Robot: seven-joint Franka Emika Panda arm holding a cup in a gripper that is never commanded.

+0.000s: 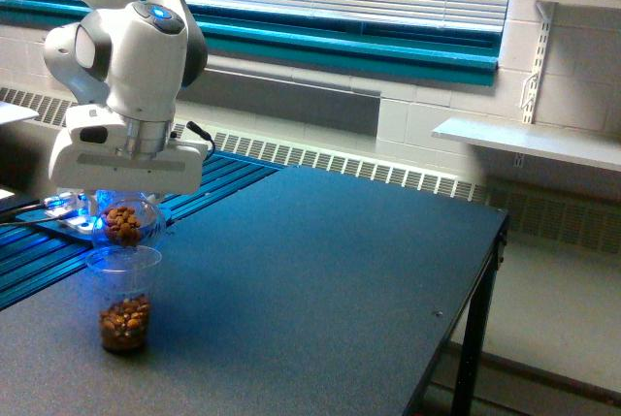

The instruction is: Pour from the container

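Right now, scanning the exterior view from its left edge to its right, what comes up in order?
Cup with the container held directly above it, both holding brown pieces → bare dark table → wall shelf at the exterior view's right.

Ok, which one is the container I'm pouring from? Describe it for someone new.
Find the white robot arm at the exterior view's left. Under its gripper hangs the container, round-bodied, clear, holding brown pieces. Unlike the taller tapered cup on the table below, it is held in the air.
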